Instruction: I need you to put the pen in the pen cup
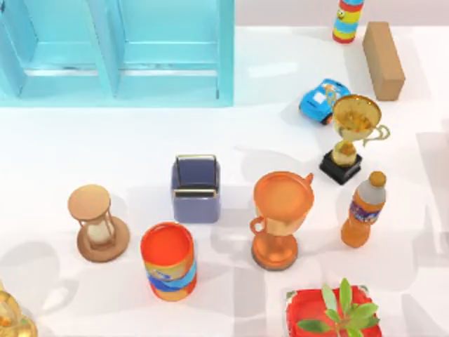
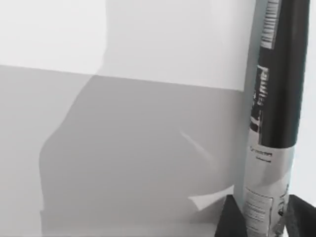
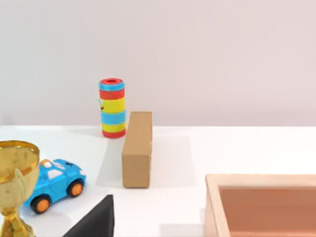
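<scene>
- Left wrist view: the pen [image 2: 274,113] stood close before the camera, black barrel with a paler printed band, held upright between the dark fingers [image 2: 232,219] of the left gripper [image 2: 264,222], which were closed narrow on its lower end.
- Behind the pen lay plain white table and a pale wall with grey shadow across them.
- Top view: the pen cup [image 1: 196,188], square and slate-blue with a metallic rim and dark inside, stood near the middle of the table [image 1: 140,140].
- An orange can [image 1: 168,261] stood just in front of the pen cup; an hourglass [image 1: 97,223] stood to its left, and an orange trophy [image 1: 280,217] to its right.
- Farther right: a gold trophy [image 1: 353,137], an orange bottle [image 1: 364,209], a blue toy car [image 1: 323,100], a brown box [image 1: 383,60] and a striped cylinder [image 1: 348,20].
- A turquoise cabinet [image 1: 116,53] stood at the back left; a red-potted plant [image 1: 330,312] at the front edge.
- Right wrist view: one dark finger [image 3: 94,219] of the right gripper showed; I cannot tell whether its fingers were open or closed.
</scene>
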### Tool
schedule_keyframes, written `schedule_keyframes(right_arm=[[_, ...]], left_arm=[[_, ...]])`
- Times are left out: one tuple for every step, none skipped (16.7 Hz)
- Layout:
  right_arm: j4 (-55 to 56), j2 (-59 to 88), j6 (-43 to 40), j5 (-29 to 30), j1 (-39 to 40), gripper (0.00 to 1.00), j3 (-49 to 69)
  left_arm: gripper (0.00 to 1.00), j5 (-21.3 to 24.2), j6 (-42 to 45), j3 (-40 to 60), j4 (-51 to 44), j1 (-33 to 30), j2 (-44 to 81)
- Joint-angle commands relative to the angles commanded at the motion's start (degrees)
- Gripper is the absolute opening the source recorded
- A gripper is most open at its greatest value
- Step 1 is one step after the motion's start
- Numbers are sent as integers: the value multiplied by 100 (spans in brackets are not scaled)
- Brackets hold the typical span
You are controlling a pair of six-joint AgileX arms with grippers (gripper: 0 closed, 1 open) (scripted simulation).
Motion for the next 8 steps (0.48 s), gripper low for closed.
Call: schedule_keyframes(right_arm=[[0, 0, 0, 0, 0, 100, 0], [0, 0, 0, 0, 0, 100, 0], [0, 0, 0, 0, 0, 100, 0], [0, 0, 0, 0, 0, 100, 0], [0, 0, 0, 0, 0, 100, 0], [0, 0, 0, 0, 0, 100, 0], [0, 0, 0, 0, 0, 100, 0], [0, 0, 0, 0, 0, 100, 0]], left_arm=[[0, 0, 0, 0, 0, 0, 0], [0, 0, 0, 0, 0, 0, 0], [0, 0, 0, 0, 0, 0, 0], [0, 0, 0, 0, 0, 0, 0], [0, 0, 0, 0, 0, 0, 0], [0, -88, 157, 41, -355, 224, -444], [0, -87, 161, 41, -366, 233, -452], [0, -82, 185, 38, -428, 276, -493]])
